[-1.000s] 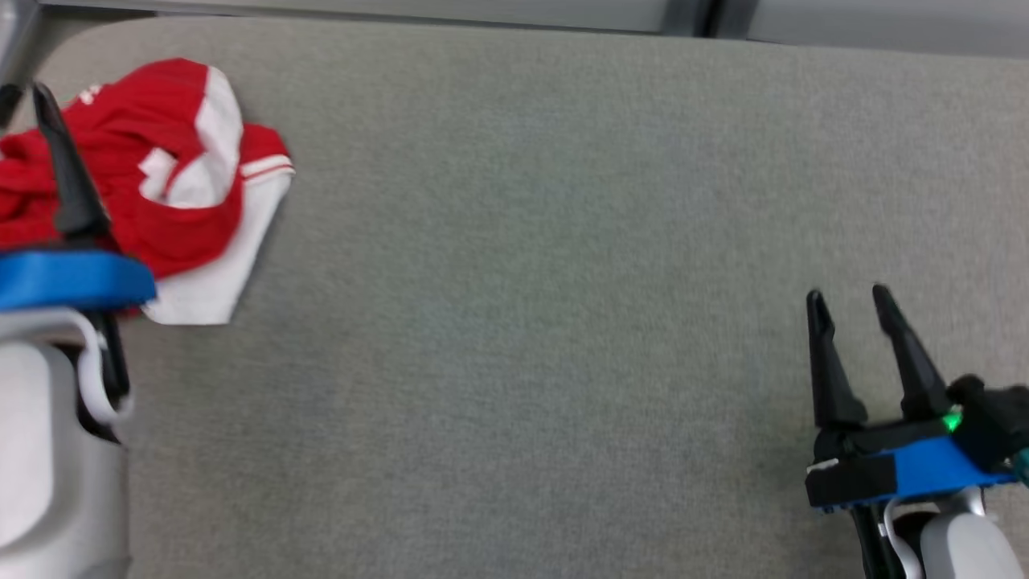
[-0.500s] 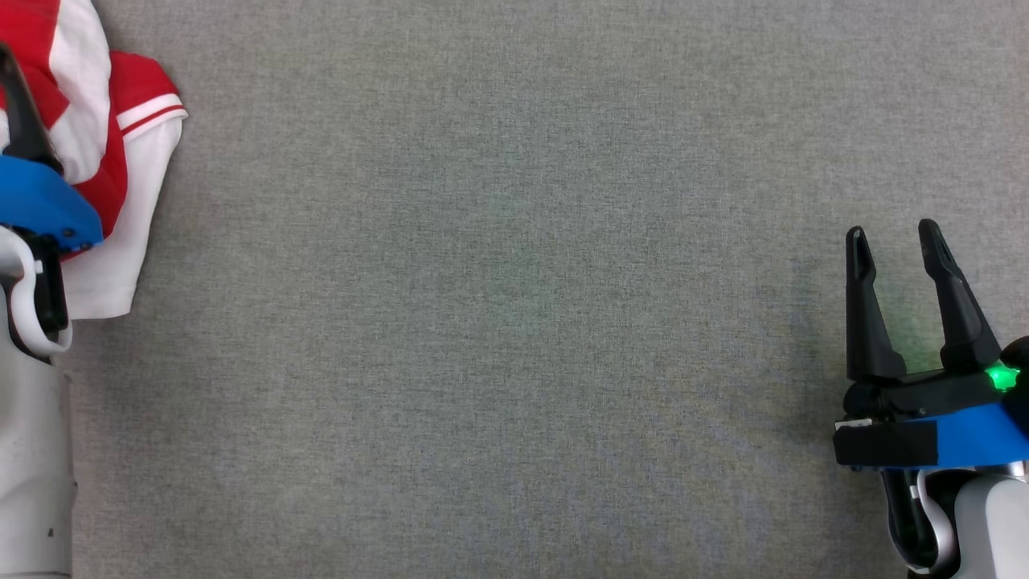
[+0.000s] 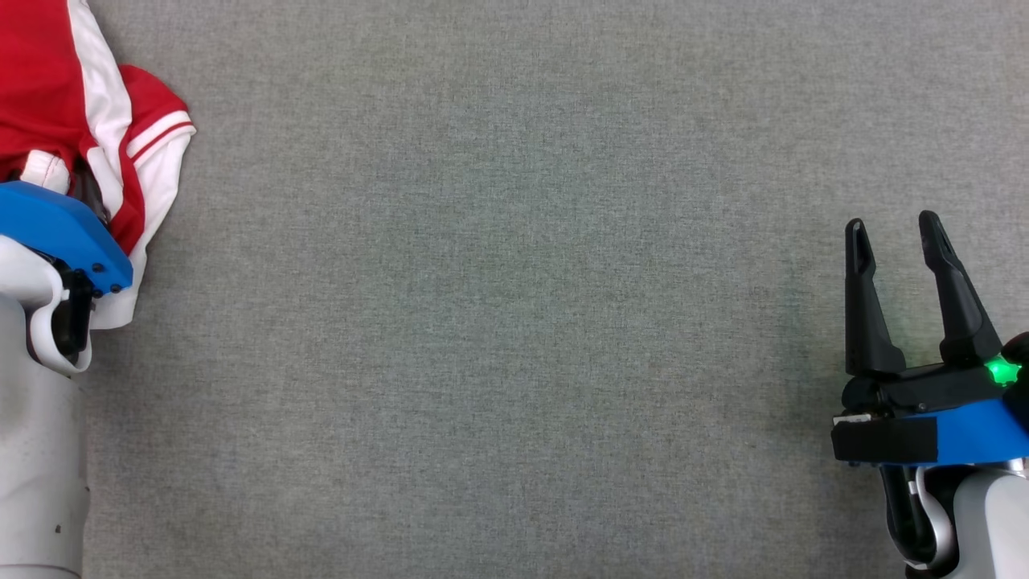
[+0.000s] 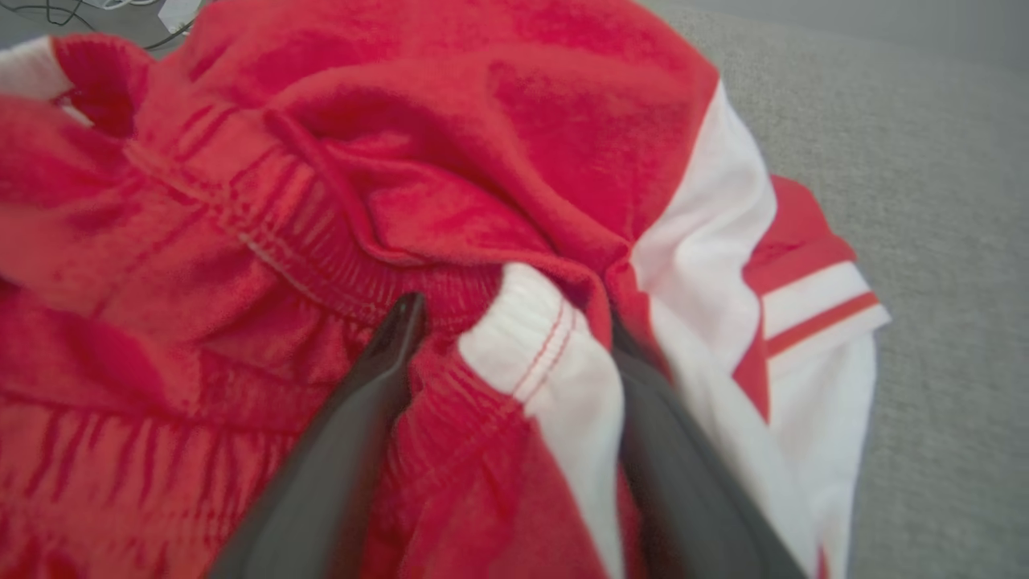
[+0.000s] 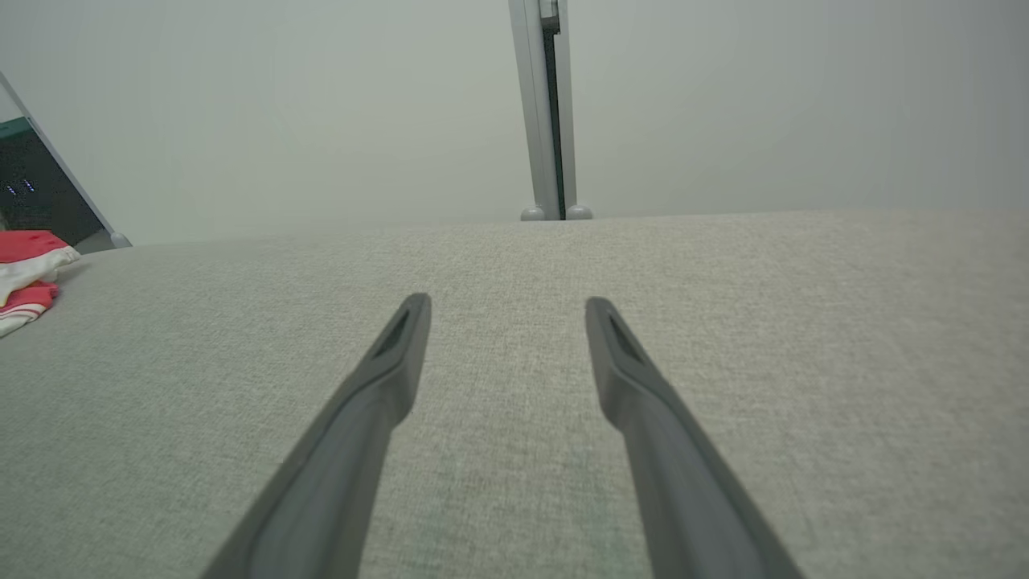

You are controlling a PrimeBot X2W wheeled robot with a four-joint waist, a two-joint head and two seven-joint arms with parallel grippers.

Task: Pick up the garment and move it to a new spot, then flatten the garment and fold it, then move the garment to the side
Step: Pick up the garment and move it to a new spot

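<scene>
Light even and diffuse, moderately bright, no glare on the grey table (image 3: 514, 322). Head view sharp; a faint shadow lies left of the right gripper (image 3: 892, 223), whose green lamp (image 3: 1002, 372) tints the surface beside it. Left wrist view soft: garment (image 4: 482, 161) folds smeared, left gripper (image 4: 514, 312) out of focus, possibly from close range. Right wrist view: table's far edge bows, wide-angle; wall (image 5: 241, 104) beyond hazy, gripper soft toward the bottom edge.

Red garment (image 3: 48, 80) with white side panels and red-striped white hem, crumpled in a heap, lying by the left edge of the grey cloth tabletop (image 3: 514, 289).
</scene>
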